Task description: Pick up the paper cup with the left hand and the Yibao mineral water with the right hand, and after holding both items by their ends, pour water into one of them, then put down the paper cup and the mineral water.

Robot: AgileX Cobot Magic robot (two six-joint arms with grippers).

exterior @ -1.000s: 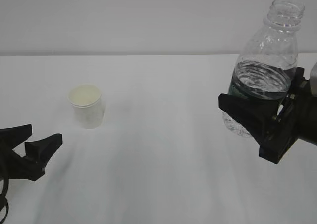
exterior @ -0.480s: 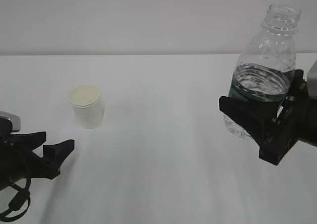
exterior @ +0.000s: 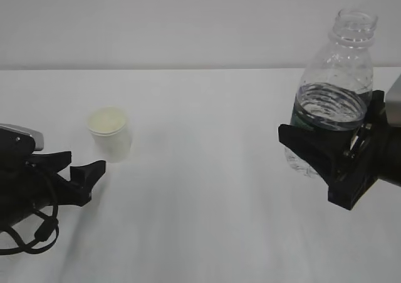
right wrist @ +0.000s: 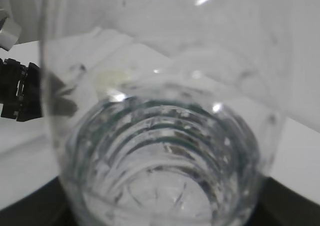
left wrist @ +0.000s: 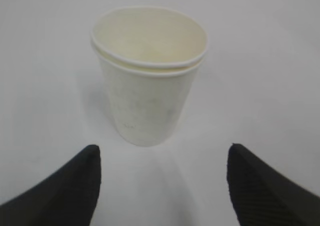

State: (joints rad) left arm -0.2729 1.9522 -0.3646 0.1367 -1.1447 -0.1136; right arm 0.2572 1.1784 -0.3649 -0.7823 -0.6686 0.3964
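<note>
Bottle up, cup waiting
Right gripper [exterior: 326, 161] fingers clamp the Yibao mineral water [exterior: 332, 101] upright, uncapped; left gripper [exterior: 72, 170] fingers spread wide near the paper cup [exterior: 110, 134], ready to straddle it.

Upright paper cup [left wrist: 149, 76] just beyond the gaping left pincer [left wrist: 162, 178]

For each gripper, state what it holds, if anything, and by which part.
The right gripper holds the mineral water bottle around its lower body. The left gripper is open and empty, short of the paper cup.
</note>
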